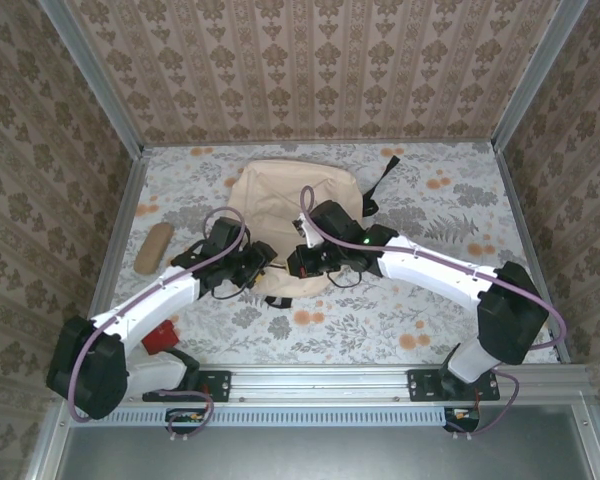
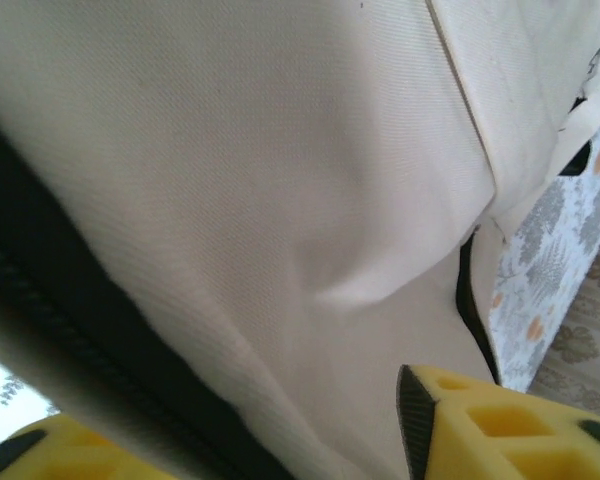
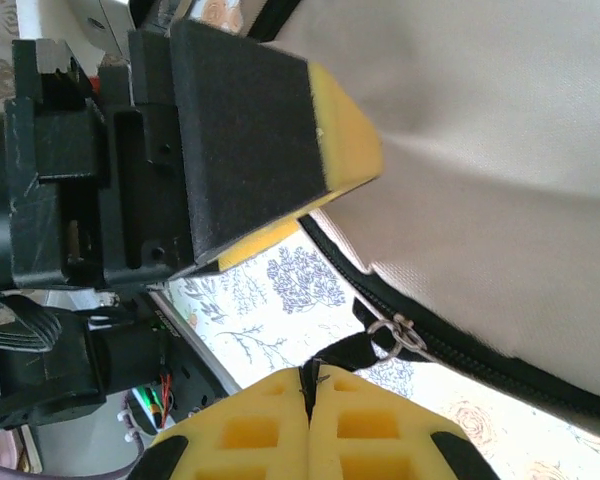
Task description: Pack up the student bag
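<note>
The student bag (image 1: 280, 200) lies flat on the flower-printed table (image 1: 450, 200), just toward 12 o'clock from the middle, and is by far the largest thing there. It is a rounded backpack of plain cream-beige woven cloth. A black strap (image 1: 385, 178) trails from its 2 o'clock corner, and black trim shows along its 6 o'clock edge. Close up the cloth is smooth with soft folds and one stitched seam. A black zip (image 3: 460, 350) borders it and carries a small metal ring (image 3: 400, 335) and a black pull tab (image 3: 345, 350).

Both arms reach to the bag's 6 o'clock edge. The left claw (image 2: 220, 420) has its yellow fingers apart, and the bag's cloth and dark edging lie in the gap. Whether they press on it cannot be told. The right claw (image 3: 310, 375) has its yellow fingers pressed together, and the pull tab runs into the seam between their tips, so it is clamped on that tab.

A small tan pencil case (image 1: 153, 248) lies at 9 o'clock of the bag, apart from it. A red object (image 1: 160, 336) sits at 7 o'clock, partly under the left arm.
</note>
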Tool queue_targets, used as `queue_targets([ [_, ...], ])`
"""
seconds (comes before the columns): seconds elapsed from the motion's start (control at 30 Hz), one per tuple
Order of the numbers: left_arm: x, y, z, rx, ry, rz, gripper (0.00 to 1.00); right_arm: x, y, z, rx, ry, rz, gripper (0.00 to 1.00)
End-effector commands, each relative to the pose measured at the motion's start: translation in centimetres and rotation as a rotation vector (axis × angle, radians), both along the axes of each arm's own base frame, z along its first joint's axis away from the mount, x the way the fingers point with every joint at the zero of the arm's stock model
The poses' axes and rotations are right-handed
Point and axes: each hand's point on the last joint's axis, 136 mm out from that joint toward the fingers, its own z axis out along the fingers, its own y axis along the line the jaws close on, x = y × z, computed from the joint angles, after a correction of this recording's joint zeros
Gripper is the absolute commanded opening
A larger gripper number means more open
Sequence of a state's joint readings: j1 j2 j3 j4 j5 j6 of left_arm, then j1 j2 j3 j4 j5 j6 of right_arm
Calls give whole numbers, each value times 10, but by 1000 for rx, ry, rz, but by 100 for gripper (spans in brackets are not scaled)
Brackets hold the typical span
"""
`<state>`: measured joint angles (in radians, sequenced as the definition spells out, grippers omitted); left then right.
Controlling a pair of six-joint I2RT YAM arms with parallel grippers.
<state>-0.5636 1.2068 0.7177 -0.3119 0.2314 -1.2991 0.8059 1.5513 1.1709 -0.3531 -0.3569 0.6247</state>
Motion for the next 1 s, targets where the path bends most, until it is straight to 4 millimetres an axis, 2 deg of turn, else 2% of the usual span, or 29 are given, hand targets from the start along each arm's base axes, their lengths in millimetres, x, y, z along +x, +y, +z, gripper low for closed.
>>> queue_targets([
  [0.0,-2,11,-9,65,14,32,39,-6,-23,-1,-84,-46,-23,0],
  [0.17,-4,19,-13,122,9,15,20,-2,-68,-8,-275,-129,-99,0],
  [0.27,-4,22,-12,151,-1,-2,14,1,-90,-9,-371,-168,-144,0],
  [0.37,-5,23,-12,158,-7,-7,10,6,-114,2,-438,-223,-213,0],
  [0.47,-5,24,-14,161,-6,-10,8,11,-130,4,-491,-242,-258,0],
  [0.7,-6,28,-15,175,-11,-15,5,30,-155,-3,-586,-240,-342,0],
  [0.97,-3,51,-21,219,1,6,2,59,-169,-19,-657,-225,-383,0],
])
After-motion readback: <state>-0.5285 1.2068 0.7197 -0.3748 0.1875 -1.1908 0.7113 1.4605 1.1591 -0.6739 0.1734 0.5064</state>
